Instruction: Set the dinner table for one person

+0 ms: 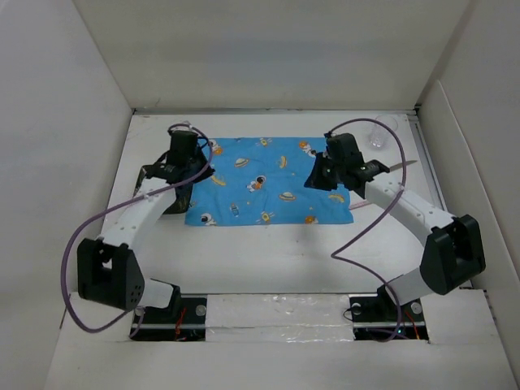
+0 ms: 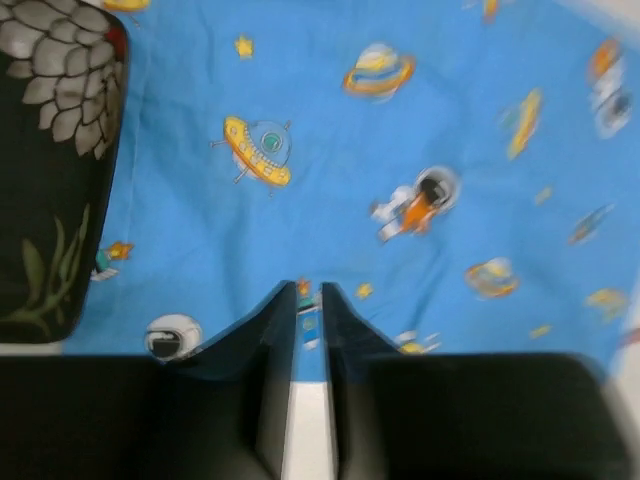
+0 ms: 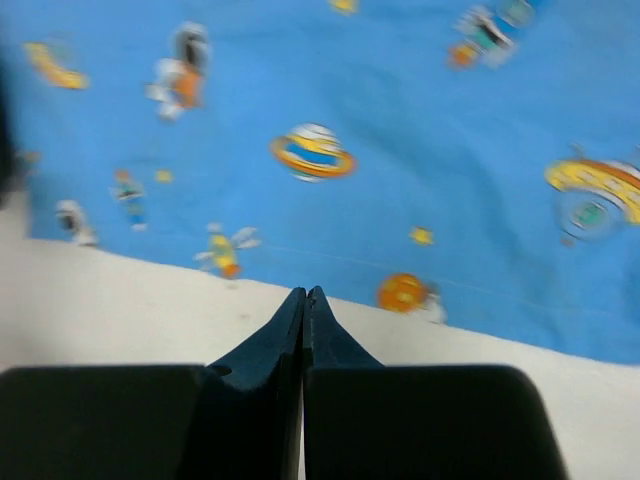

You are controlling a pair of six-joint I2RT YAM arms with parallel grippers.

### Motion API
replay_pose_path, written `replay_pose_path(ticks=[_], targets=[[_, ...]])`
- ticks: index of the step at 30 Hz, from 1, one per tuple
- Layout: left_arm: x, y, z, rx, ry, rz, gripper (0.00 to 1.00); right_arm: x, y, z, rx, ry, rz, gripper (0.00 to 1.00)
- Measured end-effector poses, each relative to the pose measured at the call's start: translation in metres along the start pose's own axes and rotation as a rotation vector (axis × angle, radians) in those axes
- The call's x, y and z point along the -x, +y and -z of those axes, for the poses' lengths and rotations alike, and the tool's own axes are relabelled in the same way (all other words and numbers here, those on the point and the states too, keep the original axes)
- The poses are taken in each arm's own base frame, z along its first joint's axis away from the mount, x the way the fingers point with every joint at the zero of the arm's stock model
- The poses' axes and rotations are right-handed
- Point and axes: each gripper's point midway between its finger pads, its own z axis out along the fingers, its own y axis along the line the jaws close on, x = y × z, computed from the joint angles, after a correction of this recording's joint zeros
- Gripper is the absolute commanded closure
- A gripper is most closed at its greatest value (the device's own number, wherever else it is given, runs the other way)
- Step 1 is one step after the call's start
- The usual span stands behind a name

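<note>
White walls are enclosing the surface (image 1: pixel 268 252), which is filling the floor of the overhead view; I am seeing a blue cartoon mat (image 1: pixel 268 183) lying on it, with both arms reaching over its ends. At the left wrist, the left tool (image 2: pixel 308 300) is hovering above the mat (image 2: pixel 400 150), fingers nearly pressed together, a dark patterned object (image 2: pixel 50 170) lying beside it. At the right wrist, the right tool (image 3: pixel 305 298) is sitting pressed together over the mat's (image 3: pixel 400 120) edge.

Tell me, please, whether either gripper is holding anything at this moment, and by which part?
Nothing is held. The right gripper is shut with nothing between its fingers, over the blue space-print cloth mat. The left gripper is nearly closed above the mat, empty.
</note>
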Motion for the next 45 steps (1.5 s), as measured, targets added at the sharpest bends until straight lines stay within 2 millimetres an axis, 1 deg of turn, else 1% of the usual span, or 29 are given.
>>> replay_pose_path(ticks=[2,3,5,6,8,10,12,13,14,16,17,19,20,22,23,24,25,27,28,29,30,32,34,37,40,45], targets=[[0.025,0.005,0.017,-0.019,-0.082,0.071,1.00,0.012,0.031,0.007,0.096,-0.045,0.038,1.00],[0.033,0.011,0.024,-0.020,-0.113,0.101,1.00,0.014,0.046,0.009,0.143,-0.055,0.054,1.00],[0.043,0.022,0.040,-0.015,-0.167,0.169,1.00,0.015,0.071,0.006,0.217,-0.056,0.077,1.00],[0.045,0.024,0.049,-0.018,-0.187,0.192,1.00,0.016,0.085,0.002,0.255,-0.053,0.087,1.00],[0.046,0.015,0.071,-0.059,-0.223,0.219,1.00,0.014,0.114,-0.013,0.325,-0.035,0.104,1.00],[0.050,0.003,0.100,-0.126,-0.268,0.245,1.00,0.008,0.145,-0.033,0.398,-0.009,0.118,1.00],[0.054,-0.003,0.132,-0.181,-0.309,0.261,0.93,-0.003,0.167,-0.052,0.449,0.027,0.118,1.00],[0.057,-0.005,0.149,-0.202,-0.331,0.269,0.90,-0.008,0.179,-0.061,0.477,0.040,0.116,1.00],[0.062,-0.008,0.168,-0.229,-0.359,0.274,0.85,-0.015,0.190,-0.070,0.503,0.052,0.110,1.00],[0.069,-0.012,0.203,-0.284,-0.410,0.278,0.79,-0.025,0.210,-0.087,0.537,0.077,0.096,1.00],[0.069,-0.014,0.217,-0.315,-0.427,0.276,0.75,-0.030,0.220,-0.094,0.551,0.085,0.090,1.00],[0.060,-0.015,0.239,-0.364,-0.431,0.265,0.71,-0.038,0.239,-0.109,0.572,0.101,0.083,1.00],[0.052,-0.014,0.247,-0.385,-0.420,0.259,0.67,-0.041,0.251,-0.115,0.582,0.102,0.079,1.00],[0.036,-0.014,0.263,-0.426,-0.394,0.239,0.63,-0.044,0.274,-0.128,0.597,0.094,0.074,1.00],[0.028,-0.014,0.269,-0.442,-0.371,0.226,0.58,-0.046,0.284,-0.135,0.602,0.086,0.073,1.00],[0.021,-0.016,0.275,-0.455,-0.346,0.210,0.56,-0.048,0.297,-0.140,0.607,0.076,0.072,1.00],[0.017,-0.017,0.281,-0.463,-0.320,0.190,0.55,-0.048,0.305,-0.144,0.610,0.070,0.068,0.94],[0.014,-0.022,0.297,-0.481,-0.285,0.150,0.51,-0.050,0.323,-0.154,0.609,0.054,0.055,0.81],[0.015,-0.026,0.307,-0.491,-0.275,0.128,0.50,-0.051,0.330,-0.157,0.605,0.050,0.051,0.68],[0.016,-0.027,0.308,-0.493,-0.275,0.126,0.48,-0.051,0.336,-0.163,0.598,0.043,0.045,0.64],[0.025,-0.035,0.329,-0.525,-0.296,0.083,0.48,-0.050,0.342,-0.168,0.595,0.031,0.042,0.62],[0.031,-0.038,0.348,-0.535,-0.308,0.039,0.47,-0.051,0.347,-0.180,0.574,0.022,0.032,0.59],[0.034,-0.040,0.361,-0.551,-0.340,0.002,0.47,-0.051,0.347,-0.191,0.550,0.014,0.018,0.58],[0.021,-0.032,0.363,-0.545,-0.327,-0.025,0.46,-0.057,0.333,-0.205,0.485,0.022,0.002,0.58],[0.009,-0.026,0.359,-0.532,-0.297,-0.040,0.46,-0.060,0.322,-0.211,0.428,0.023,-0.009,0.58],[0.001,-0.023,0.350,-0.522,-0.268,-0.049,0.45,-0.060,0.322,-0.212,0.422,0.022,-0.021,0.58]])
